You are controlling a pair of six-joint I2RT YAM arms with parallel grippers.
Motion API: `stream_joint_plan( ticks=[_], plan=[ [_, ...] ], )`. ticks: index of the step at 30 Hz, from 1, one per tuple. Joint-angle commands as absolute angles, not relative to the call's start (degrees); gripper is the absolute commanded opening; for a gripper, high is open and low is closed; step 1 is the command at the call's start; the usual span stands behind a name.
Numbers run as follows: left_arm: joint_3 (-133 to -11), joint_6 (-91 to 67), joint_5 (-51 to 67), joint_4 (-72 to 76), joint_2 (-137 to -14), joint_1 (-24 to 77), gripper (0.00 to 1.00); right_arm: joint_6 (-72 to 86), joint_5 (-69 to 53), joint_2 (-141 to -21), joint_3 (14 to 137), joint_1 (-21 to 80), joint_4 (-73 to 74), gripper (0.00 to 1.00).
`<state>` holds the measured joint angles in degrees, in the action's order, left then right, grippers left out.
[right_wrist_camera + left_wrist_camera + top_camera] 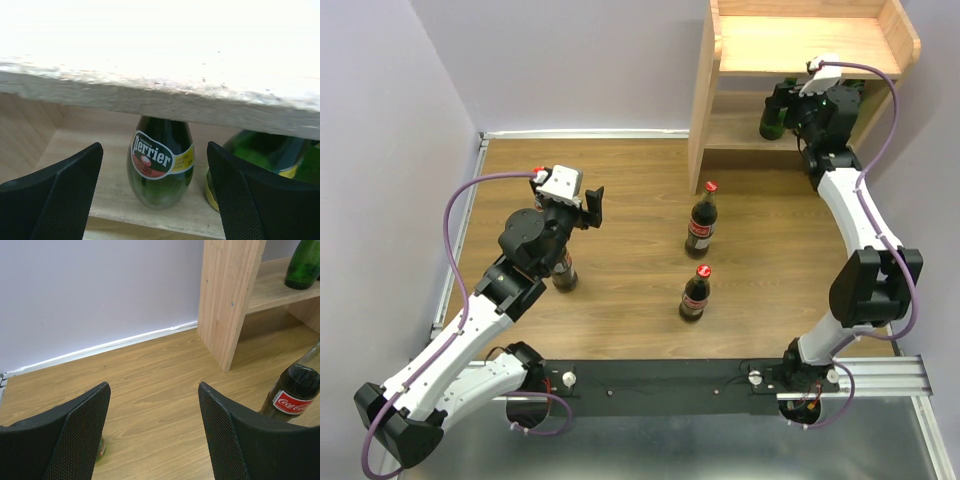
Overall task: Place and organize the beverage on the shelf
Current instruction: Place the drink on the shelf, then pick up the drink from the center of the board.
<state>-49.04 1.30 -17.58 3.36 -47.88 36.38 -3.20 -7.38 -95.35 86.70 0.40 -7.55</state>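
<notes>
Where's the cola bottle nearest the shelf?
Top view: the cola bottle stands on the table just in front of the shelf's left side panel, with a second cola bottle closer to the robot.

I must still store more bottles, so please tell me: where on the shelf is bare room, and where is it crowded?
The top board, inside its rim, is bare. On the lower tier, the stretch between left side panel and Perrier bottle is free. Its right part is crowded: a second green bottle, plus the open right claw.

"Perrier" on green bottle [161,167] | "Coca-Cola" on cola bottle [294,395]
</notes>
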Motion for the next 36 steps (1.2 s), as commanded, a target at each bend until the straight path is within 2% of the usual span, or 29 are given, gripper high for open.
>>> stream_joint_plan(
  ticks=[1,12,19,24,25,28,36],
  plan=[
    [-48.5,1.2,-17.8,4.5,-46.8,36.0,0.79,-4.3,-8.0,-92.4,84.6,0.3,-8.8,0.91],
    [-48.7,1.2,-17.8,4.6,-46.5,36.0,0.79,-6.1,-7.6,-85.6,78.2,0.3,-8.8,0.91],
    [-52.2,0.5,-18.9,4.0,-46.8,35.9,0.79,-9.7,-7.6,-75.1,71.4,0.3,-8.0,0.92],
    [-56.1,0.2,-19.2,3.0,-47.9,35.2,0.79,-13.8,-13.3,-66.9,68.1,0.3,1.7,0.93],
    [-57.7,0.2,-19.3,2.3,-48.9,34.9,0.79,-15.9,-17.8,-66.1,67.4,0.2,5.9,0.93],
    [-61.3,-2.4,-19.2,0.7,-51.6,32.5,0.79,-19.4,-25.4,-62.9,63.9,0.2,12.6,0.93],
    [-67.9,-8.7,-6.2,-3.1,-57.7,18.0,0.79,-20.7,-32.1,-57.5,52.4,0.3,16.1,0.90]
  ],
)
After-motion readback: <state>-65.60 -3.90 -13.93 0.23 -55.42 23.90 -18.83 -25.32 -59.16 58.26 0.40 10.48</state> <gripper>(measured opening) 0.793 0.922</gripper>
